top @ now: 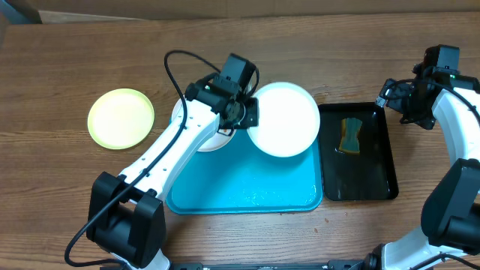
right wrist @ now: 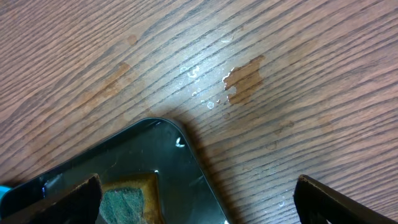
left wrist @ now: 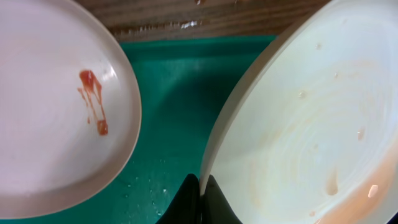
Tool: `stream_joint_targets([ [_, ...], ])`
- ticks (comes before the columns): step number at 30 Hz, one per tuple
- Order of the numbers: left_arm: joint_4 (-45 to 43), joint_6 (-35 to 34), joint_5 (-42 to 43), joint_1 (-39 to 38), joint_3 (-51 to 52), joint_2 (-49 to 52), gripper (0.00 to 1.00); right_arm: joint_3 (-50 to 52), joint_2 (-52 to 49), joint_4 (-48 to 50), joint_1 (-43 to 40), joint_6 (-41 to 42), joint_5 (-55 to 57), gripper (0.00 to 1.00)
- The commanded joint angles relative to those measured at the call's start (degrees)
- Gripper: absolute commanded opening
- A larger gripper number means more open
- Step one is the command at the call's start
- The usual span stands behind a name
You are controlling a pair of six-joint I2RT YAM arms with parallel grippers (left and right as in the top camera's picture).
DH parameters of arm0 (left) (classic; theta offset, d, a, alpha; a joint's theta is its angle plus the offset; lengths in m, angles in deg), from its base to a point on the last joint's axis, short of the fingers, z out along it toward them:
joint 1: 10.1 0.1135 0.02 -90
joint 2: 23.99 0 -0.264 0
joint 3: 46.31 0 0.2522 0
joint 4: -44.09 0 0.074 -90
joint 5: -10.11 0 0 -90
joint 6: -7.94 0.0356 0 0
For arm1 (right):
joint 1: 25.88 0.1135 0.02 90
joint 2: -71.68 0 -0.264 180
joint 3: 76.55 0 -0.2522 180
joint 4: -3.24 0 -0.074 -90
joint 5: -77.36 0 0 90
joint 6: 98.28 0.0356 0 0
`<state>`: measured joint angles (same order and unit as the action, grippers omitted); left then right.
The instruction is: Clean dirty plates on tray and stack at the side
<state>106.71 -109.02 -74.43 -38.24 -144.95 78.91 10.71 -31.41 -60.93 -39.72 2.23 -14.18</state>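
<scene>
Tray [top: 247, 191]: turquoise, at the middle of the table's [top: 75, 60] near edge, with water beads on its bare floor.
Black tray [top: 375, 180]: narrow, just beside the tray's right rim, with a wet sheen inside.
Sponge [top: 350, 135]: lies in the black tray's far half.
Smeared white plate [left wrist: 50, 124]: at the tray's far left corner, mostly hidden under the left arm. It has a red streak [left wrist: 93, 102] on its face.
Left gripper [top: 246, 112]: fingers pinched tight on the left rim of the held white plate.
Held white plate [top: 289, 120]: over the tray's far right corner and reaching past the far rim. It looks tilted and has a faint brownish film and droplets.
Yellow-green plate [top: 120, 118]: flat on the bare table, left of the tray, apart from the white plates.
Right gripper [right wrist: 199, 193]: above the table by the black tray's far right corner, fingers spread wide with nothing between them.
Wet patch [right wrist: 245, 81]: a dark stain and droplets on the wood beyond that corner.
</scene>
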Motion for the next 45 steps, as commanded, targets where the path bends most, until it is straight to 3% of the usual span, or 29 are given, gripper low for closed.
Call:
stream_joint_targets([
  [1, -0.79, 1.68, -3.89, -1.79, -3.06, 0.33, 0.04, -0.87, 0.31, 0.24, -0.07, 0.15, -0.24, 1.00],
  [15, -10.82, 1.68, -23.17, -17.16, -3.08, 0.52, 0.04, -0.87, 0.31, 0.24, -0.07, 0.15, -0.24, 1.00],
  [21, -12.81, 1.90, -37.55, -25.55, -3.02, 0.61, 0.04, -0.87, 0.31, 0.24, -0.07, 0.15, -0.24, 1.00],
  [27, -17.40, 8.74, -46.56, -32.65, -3.02, 0.83, 0.04, -0.87, 0.31, 0.24, -0.07, 0.15, -0.22, 1.00],
  [41, -29.79, 32.48, -68.28, -42.23, -2.99, 5.97, 0.04, -0.87, 0.31, 0.24, -0.07, 0.17, -0.24, 1.00],
  [45, -33.31, 34.71, -73.11, -43.54, -3.02, 5.99, 0.04, -0.87, 0.31, 0.24, -0.07, 0.15, -0.24, 1.00],
])
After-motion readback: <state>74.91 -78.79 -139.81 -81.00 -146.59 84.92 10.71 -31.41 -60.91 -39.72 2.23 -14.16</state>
